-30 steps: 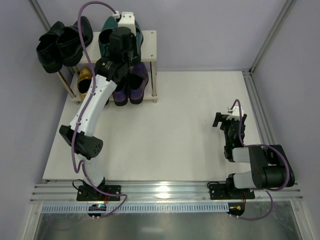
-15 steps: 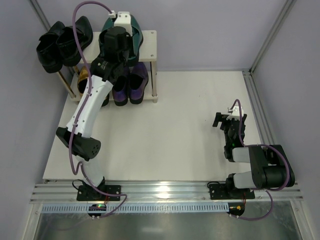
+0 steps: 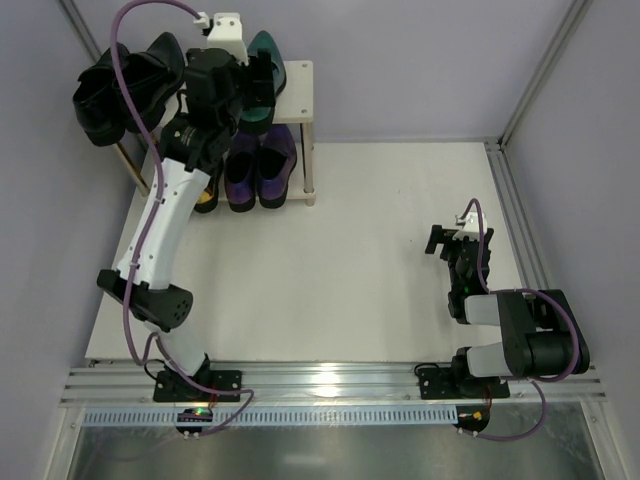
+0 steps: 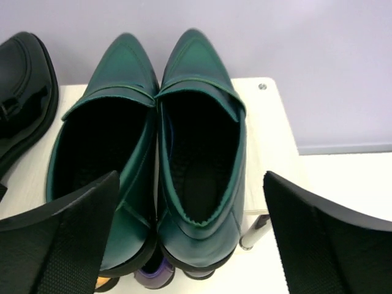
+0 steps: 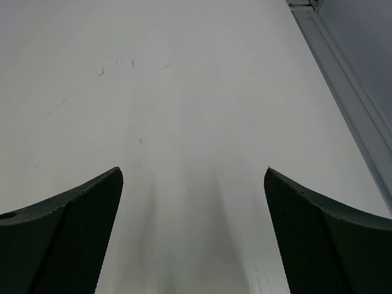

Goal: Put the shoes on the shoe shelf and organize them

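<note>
On the shoe shelf (image 3: 298, 88), the left end of the top board carries two black loafers (image 3: 108, 95). Just beside them stand two green loafers (image 4: 159, 153), touching each other, toes to the wall. The left hand (image 4: 191, 177) hangs over the green pair, fingers spread wide on either side, gripping nothing. The left arm hides much of the lower tier, where two purple loafers (image 3: 258, 175) show. Far right, the right hand (image 5: 193, 174) gapes, holding nothing, over the tabletop (image 5: 184, 73).
</note>
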